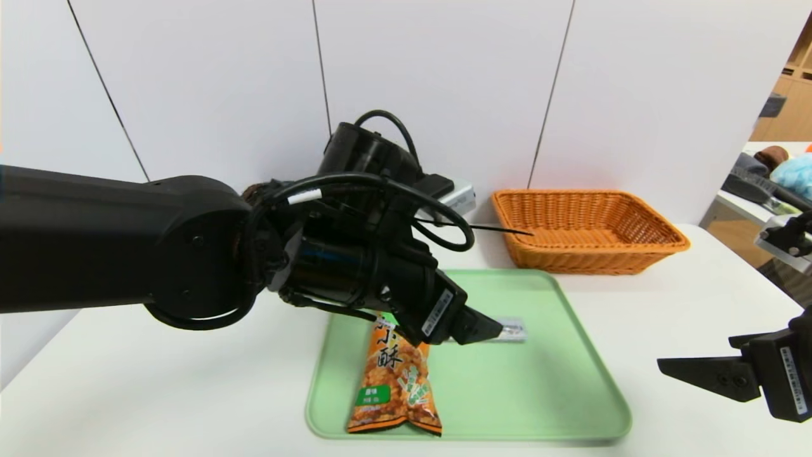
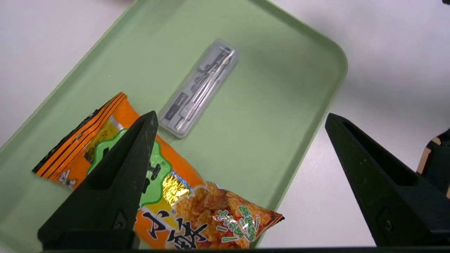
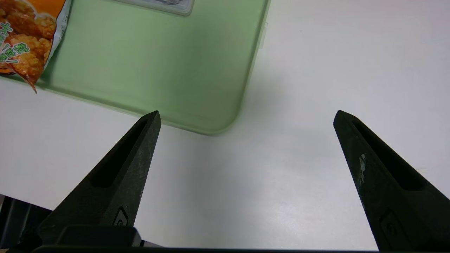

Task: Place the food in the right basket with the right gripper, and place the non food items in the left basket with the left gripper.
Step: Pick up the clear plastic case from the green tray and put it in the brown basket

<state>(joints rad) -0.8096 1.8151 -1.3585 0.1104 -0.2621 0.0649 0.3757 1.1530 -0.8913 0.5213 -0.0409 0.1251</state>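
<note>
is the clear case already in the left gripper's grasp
No, the clear case lies flat on the green tray, and the left gripper stands open with nothing between its fingers.

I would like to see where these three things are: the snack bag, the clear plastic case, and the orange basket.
snack bag [image 1: 393, 397]: head view, lower front
clear plastic case [image 2: 200, 89]: left wrist view, on the tray
orange basket [image 1: 590, 260]: head view, near wall

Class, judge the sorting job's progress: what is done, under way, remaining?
Nothing looks sorted: the snack bag and clear case lie on the tray. The left gripper, open and empty, hovers above it; the right waits open beside it. Both items remain.
</note>
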